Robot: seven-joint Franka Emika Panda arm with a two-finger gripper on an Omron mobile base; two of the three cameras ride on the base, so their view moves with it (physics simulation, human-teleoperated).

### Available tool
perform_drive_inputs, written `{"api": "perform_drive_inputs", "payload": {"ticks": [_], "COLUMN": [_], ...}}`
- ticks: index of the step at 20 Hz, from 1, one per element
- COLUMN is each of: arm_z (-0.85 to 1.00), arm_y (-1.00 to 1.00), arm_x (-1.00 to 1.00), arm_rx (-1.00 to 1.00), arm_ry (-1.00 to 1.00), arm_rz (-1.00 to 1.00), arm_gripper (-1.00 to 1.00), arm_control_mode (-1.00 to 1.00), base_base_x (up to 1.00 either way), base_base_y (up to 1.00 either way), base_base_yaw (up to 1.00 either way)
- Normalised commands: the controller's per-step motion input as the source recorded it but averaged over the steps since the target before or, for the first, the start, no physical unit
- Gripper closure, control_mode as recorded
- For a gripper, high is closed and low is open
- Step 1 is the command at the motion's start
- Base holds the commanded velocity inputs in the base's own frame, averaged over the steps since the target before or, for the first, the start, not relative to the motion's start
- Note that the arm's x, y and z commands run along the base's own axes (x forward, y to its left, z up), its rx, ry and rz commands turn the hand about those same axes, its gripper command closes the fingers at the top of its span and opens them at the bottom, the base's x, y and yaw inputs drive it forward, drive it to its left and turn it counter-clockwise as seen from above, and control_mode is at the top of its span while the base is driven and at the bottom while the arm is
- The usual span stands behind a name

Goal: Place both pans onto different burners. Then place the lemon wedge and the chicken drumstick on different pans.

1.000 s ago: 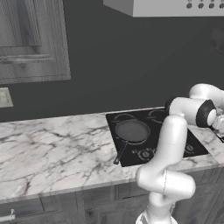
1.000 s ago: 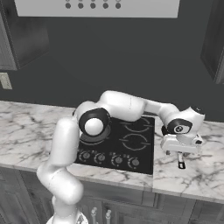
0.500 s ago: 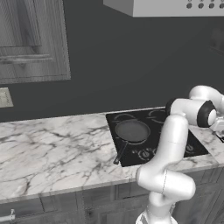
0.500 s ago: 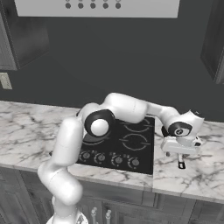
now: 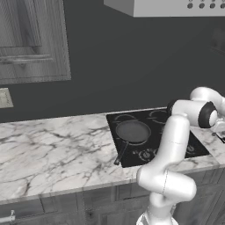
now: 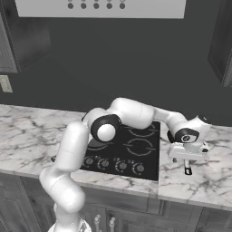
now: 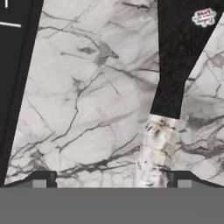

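1. The wider pan [image 5: 132,131], grey inside, sits on the near-left burner of the black cooktop [image 5: 176,121], its thin dark handle [image 5: 120,154] reaching toward the near edge and out over the marble.
2. In the hand view a long black handle [image 7: 177,57] runs from the top right down the marble; its lower stretch turns pale and mirror-like, reflecting the stone. Which pan it belongs to I cannot tell, since the pan body is out of that view.
3. A small white-and-red label [image 7: 204,17] sits on the black handle near the top; its writing is too small to read.
4. The gripper [image 6: 187,159] hangs just above the worktop [image 6: 199,176] to the right of the cooktop, with a short dark piece showing under it.
5. Its jaws stand wide apart, one fingertip [image 7: 40,181] at each side of the hand view's bottom, clamped on nothing; the pale end of the handle lies between them, nearer the right tip.
6. The cooktop's knobs [image 6: 121,166] line its near edge; the arm's elbow arches over the burners.
7. A pale range hood [image 6: 99,8] hangs above, dark cabinets at either side.
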Motion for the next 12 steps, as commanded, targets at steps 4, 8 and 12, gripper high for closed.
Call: {"api": "perform_drive_inputs", "payload": {"ticks": [4, 8, 12], "arm_z": [-0.11, -0.06, 0.0], "arm_y": [-0.05, -0.09, -0.18], "arm_x": [0.18, 0.14, 0.1], "arm_rx": [0.0, 0.0, 0.0], "arm_ry": [-0.02, -0.02, -0.02], "arm_rz": [0.0, 0.0, 0.0], "arm_gripper": [-1.0, -1.0, -1.0], "arm_control_mode": [-1.0, -1.0, -1.0], "base_base_x": [0.0, 0.0, 0.0], "base_base_y": [0.0, 0.0, 0.0], "base_base_yaw": [0.0, 0.0, 0.0]}}
